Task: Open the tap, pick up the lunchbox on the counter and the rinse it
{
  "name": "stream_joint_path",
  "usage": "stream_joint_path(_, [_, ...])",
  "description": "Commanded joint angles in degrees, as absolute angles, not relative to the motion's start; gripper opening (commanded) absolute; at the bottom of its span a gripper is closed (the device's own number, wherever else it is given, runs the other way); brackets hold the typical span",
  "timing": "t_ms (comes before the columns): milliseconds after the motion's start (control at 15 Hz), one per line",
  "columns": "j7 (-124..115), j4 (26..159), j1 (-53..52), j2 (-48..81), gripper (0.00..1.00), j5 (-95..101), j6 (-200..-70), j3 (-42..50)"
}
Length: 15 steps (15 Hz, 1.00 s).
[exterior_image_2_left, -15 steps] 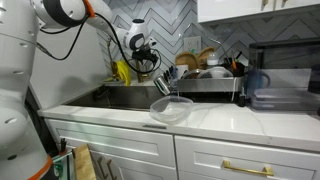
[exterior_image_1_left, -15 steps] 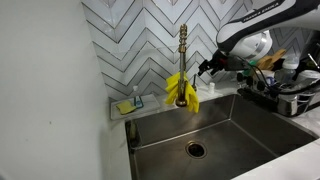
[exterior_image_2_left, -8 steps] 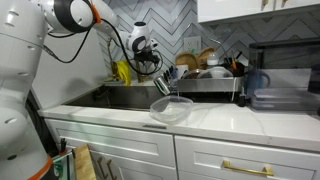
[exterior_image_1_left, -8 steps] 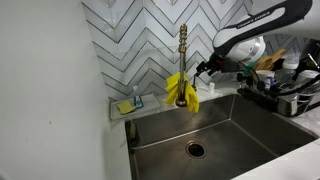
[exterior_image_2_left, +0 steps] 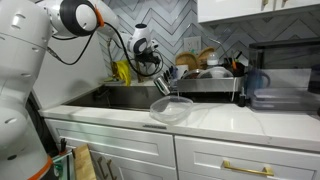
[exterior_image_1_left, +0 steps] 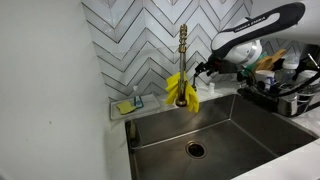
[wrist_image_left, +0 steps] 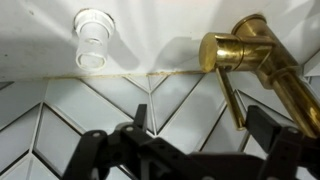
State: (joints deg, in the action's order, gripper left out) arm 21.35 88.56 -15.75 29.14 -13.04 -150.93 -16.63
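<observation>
Glossy chevron tiles [exterior_image_1_left: 130,25] behind slender brass tap [exterior_image_1_left: 183,55]

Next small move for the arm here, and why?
Probably ease the open pincer forward toward the tall brass-coloured tap. In an exterior view it hangs beside the stem, apart from it; in the wrist view the thin brass lever lies ahead between the fingers, untouched. No stream shows, and the translucent plastic lunchbox sits on the white counter.

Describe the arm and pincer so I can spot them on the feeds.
The arm is glossy white in rounded segments, with an orange ring at one joint and a black cable running to the wrist. The pincer is black, with two blocky fingers.
</observation>
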Motion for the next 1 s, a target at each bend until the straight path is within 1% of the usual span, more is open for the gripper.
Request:
stream_joint_path(0, [19.09, 87.25, -15.47, 30.91, 1.0, -10.94, -152.45, -17.67])
stream_joint_path(933, [16.24, 87.98, -15.51, 30.98, 1.0, -7.19, -153.7, -16.34])
